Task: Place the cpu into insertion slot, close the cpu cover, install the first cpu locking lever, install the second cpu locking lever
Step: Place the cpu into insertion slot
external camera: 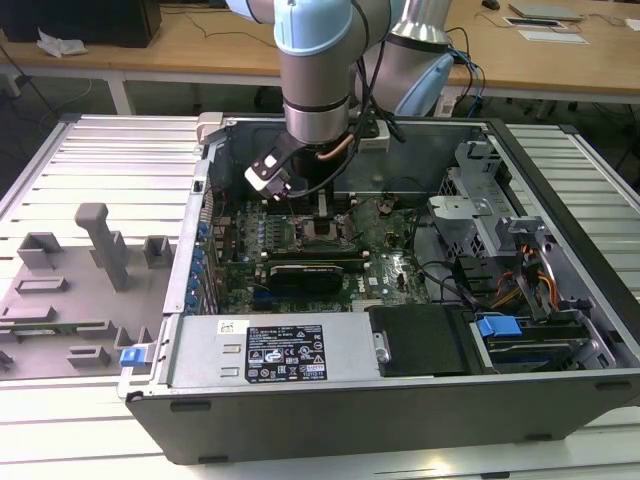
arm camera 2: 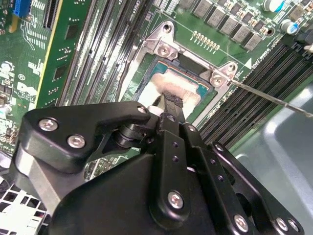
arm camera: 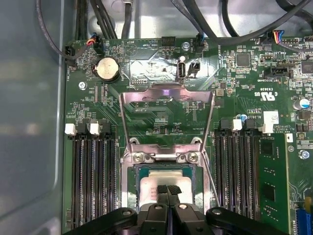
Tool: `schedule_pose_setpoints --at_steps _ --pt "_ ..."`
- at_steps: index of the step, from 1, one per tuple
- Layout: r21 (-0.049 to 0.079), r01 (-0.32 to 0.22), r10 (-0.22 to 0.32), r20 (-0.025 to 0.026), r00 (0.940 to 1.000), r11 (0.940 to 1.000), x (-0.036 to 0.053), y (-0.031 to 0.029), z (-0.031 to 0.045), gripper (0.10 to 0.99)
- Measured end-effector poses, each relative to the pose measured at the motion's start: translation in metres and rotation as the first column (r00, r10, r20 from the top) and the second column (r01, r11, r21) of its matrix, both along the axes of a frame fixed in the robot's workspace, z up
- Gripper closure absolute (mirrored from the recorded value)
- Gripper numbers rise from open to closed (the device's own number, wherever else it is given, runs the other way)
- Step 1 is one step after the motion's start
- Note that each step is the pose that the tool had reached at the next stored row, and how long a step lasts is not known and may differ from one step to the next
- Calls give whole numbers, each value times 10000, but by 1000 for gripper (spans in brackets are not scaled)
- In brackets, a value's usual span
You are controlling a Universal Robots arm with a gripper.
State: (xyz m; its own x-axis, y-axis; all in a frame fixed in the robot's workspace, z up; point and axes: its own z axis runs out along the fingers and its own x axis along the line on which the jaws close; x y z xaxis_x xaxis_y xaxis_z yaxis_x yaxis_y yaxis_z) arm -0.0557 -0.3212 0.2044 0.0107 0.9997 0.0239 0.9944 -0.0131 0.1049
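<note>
Silvery cpu (arm camera: 150,186) is sitting in the insertion slot (arm camera: 132,181). My gripper (arm camera: 167,189) has its fingers pinched together right over the chip, and the cpu cover (arm camera: 166,92) is flipped up open.

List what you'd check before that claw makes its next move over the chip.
1. The cpu is in the insertion slot: ok, it lies inside the rim.
2. The cpu cover is swung up, clear of the chip: ok.
3. The claw is shut, with its tips over the cpu's middle: ok.
4. The claw is pressing on the cpu: cannot tell.
5. The locking lever is unlatched and sticks out beside the socket: ok.
</note>
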Motion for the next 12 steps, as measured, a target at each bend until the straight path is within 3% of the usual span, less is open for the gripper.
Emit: schedule_pose_setpoints --at_steps 6,12 --pt "0 -1 1 0 10000 10000 1 0 84 980" --pt "-4 -1 1 0 10000 10000 1 1 271 980"
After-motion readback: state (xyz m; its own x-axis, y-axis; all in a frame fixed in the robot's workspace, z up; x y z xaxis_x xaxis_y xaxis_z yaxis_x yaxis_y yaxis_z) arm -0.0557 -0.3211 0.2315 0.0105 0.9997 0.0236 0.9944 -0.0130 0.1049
